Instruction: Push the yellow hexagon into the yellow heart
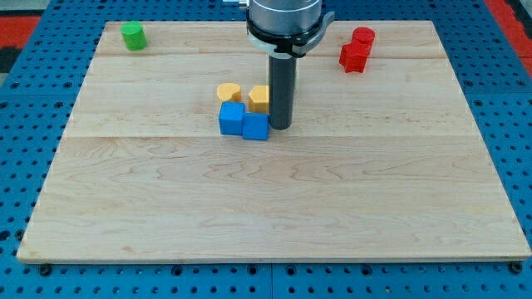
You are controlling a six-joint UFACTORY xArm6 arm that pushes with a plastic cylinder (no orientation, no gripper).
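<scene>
1. The wooden board [274, 208] fills most of the view and lies on a blue perforated base [25, 124].
2. The arm's round metal head [285, 21] comes in from the view's top centre, and the dark rod [280, 87] goes straight down from it.
3. There is no claw on this arm, so there is nothing to open or close; my tip [280, 127] rests on the board and holds nothing.
4. The blue blocks [243, 122] stand side by side just at the view's left of my tip; the nearer one seems to touch the rod.
5. The red blocks [357, 50] are near the view's top right, well apart from the rest. Their shape I cannot tell.
6. The yellow hexagon [258, 98] is just behind the blue blocks and right beside the rod, on its left in the view.
7. The yellow heart [229, 91] is just left of the hexagon, with a small gap between them.
8. The green cylinder [133, 36] stands alone at the view's top left corner.
</scene>
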